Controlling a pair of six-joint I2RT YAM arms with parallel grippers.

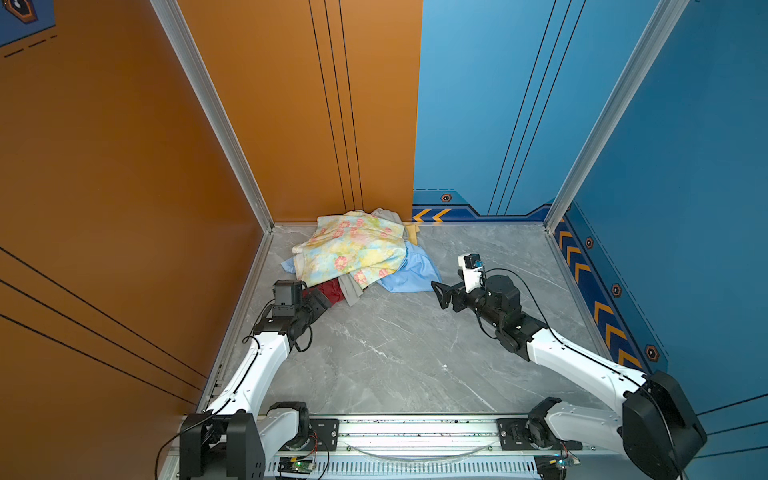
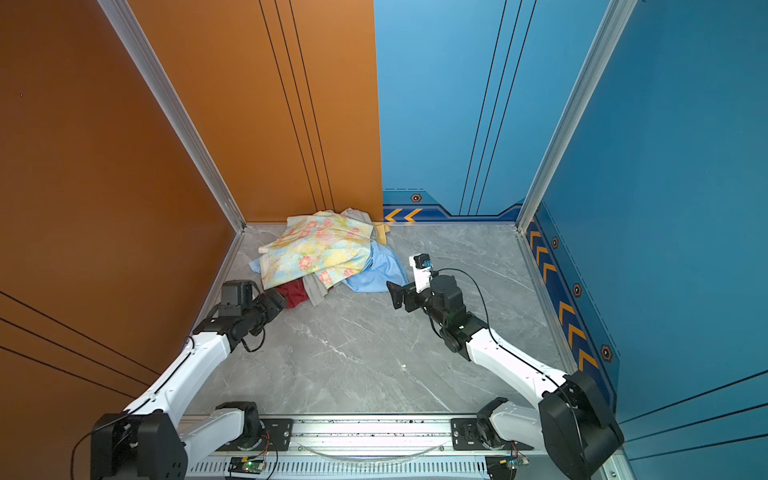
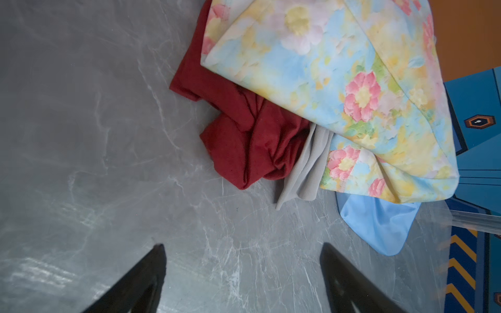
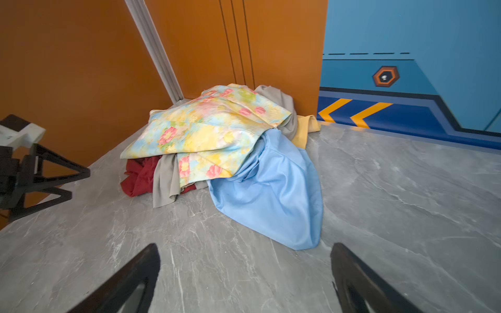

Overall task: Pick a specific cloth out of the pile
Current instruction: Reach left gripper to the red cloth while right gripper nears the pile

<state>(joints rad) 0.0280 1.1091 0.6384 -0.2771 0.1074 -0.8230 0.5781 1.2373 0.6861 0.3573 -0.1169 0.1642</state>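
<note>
**At the far left corner of the table [image 1: 395, 353]: red cloth [image 1: 334, 291] half under the pile [image 2: 320, 249]**

Against the orange wall [image 1: 291, 124], in that far left corner, the pile lies heaped. A floral cloth [image 1: 353, 249], pale yellow with pink flowers, covers the top. A light blue cloth [image 4: 271, 189] spills out from under it toward the middle of the table. An ochre piece [image 4: 303, 132] shows at the back, touching the wall.

The cloth is plain dark red and sits at the pile's near left edge. The floral cloth overlaps its far part, and its crumpled near part lies bare on the table, seen clearly in the left wrist view [image 3: 244, 141]. A grey piece [image 3: 306, 168] hangs out just beside it, touching it on the side toward the blue cloth.

The left gripper [image 3: 243, 246] is low over the table near the left edge and points at the red cloth. Its jaws are wide with nothing between them, and bare table separates the fingertips [image 3: 160, 252] from the fabric.

The right gripper [image 1: 440, 295] hovers near the blue cloth's near corner, apart from it. Its jaws are also spread wide and empty, as the right wrist view [image 4: 246, 245] shows.
</note>
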